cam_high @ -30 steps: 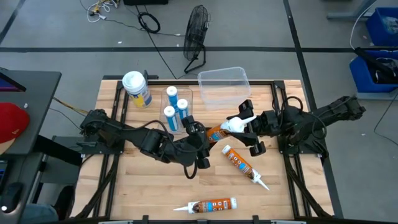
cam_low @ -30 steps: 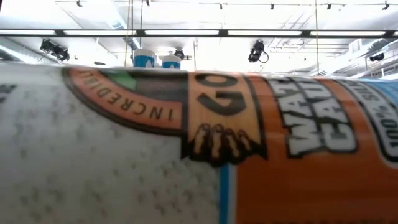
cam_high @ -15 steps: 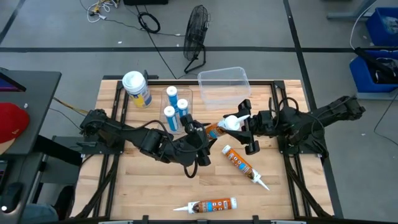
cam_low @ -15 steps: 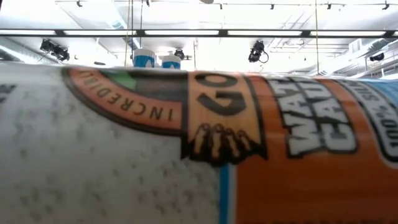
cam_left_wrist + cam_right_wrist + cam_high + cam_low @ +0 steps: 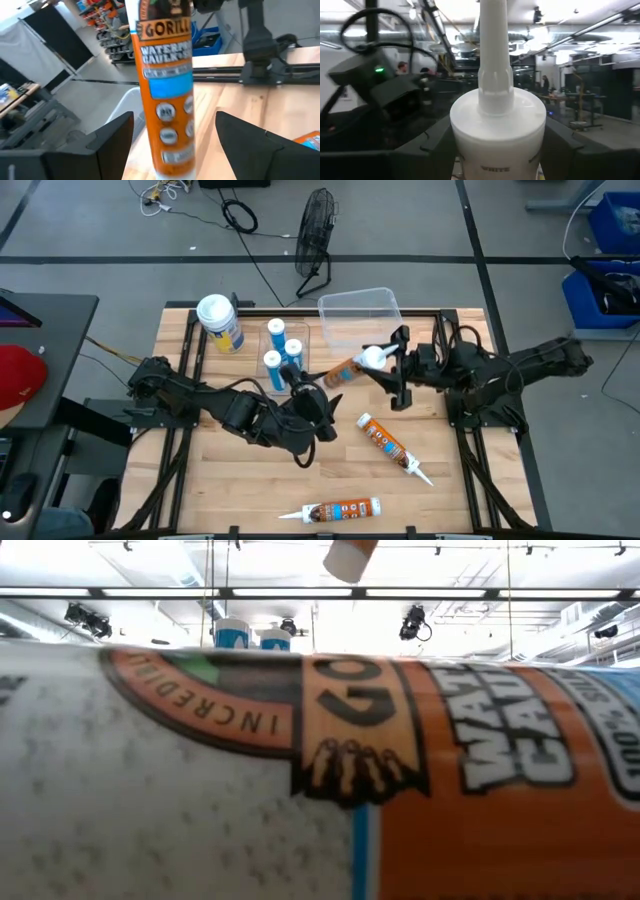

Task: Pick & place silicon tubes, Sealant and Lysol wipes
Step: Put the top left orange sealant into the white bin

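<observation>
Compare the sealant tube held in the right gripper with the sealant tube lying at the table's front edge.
The held tube is lifted off the table, clamped near its white nozzle end by the right gripper; the front tube lies flat on the wood, untouched. The held tube runs diagonally toward the left gripper, which is open around it in the left wrist view; the front tube lies nearly parallel to the table edge. Both are orange-and-white with a white nozzle.

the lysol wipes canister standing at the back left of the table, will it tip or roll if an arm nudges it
The Lysol wipes canister stands upright on a wide round base, so a low nudge would probably slide it. A push near its white lid could topple it, and once on its side the smooth cylinder would likely roll.
</observation>
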